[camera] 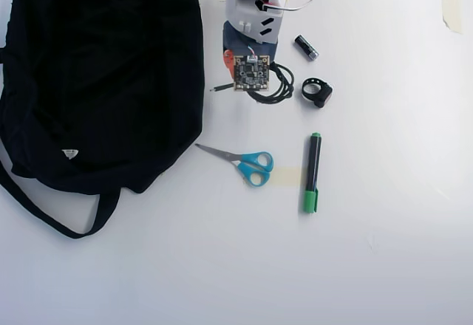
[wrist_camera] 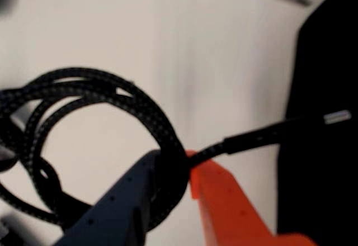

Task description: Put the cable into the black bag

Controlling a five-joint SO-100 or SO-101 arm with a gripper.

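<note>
Gripper (wrist_camera: 176, 170): seen at the lower middle of the wrist view, one finger dark blue (wrist_camera: 126, 201), the other orange (wrist_camera: 235, 207); the two are pressed onto the cable, which is pinched between them.
Cable (wrist_camera: 95, 92): a black braided coil is seen at the left and centre of the wrist view, with a straight plug end stretched out to the right and tipped in silver. In the overhead view the coil (camera: 275, 89) is seen at the upper middle of the frame, partly hidden under the arm, and the plug end pokes out to the left towards the bag.
Bag (camera: 103, 74): a large black fabric bag is spread over the upper left of the overhead view, a small white label near its lower edge and a thin strap looped below it. In the wrist view its dark edge (wrist_camera: 319, 78) fills the right side.
Arm (camera: 255, 15): found at the top centre of the overhead view, just right of the bag.
Scissors (camera: 244, 162): blue-handled, laid at the centre of the overhead view, below the arm.
Marker (camera: 312, 171): green and black, placed right of the scissors.
Ring strap (camera: 316, 91): small and black, just right of the coil.
Battery (camera: 306, 47): a small dark cylinder, right of the arm.
Table (camera: 384, 251): plain white.
</note>
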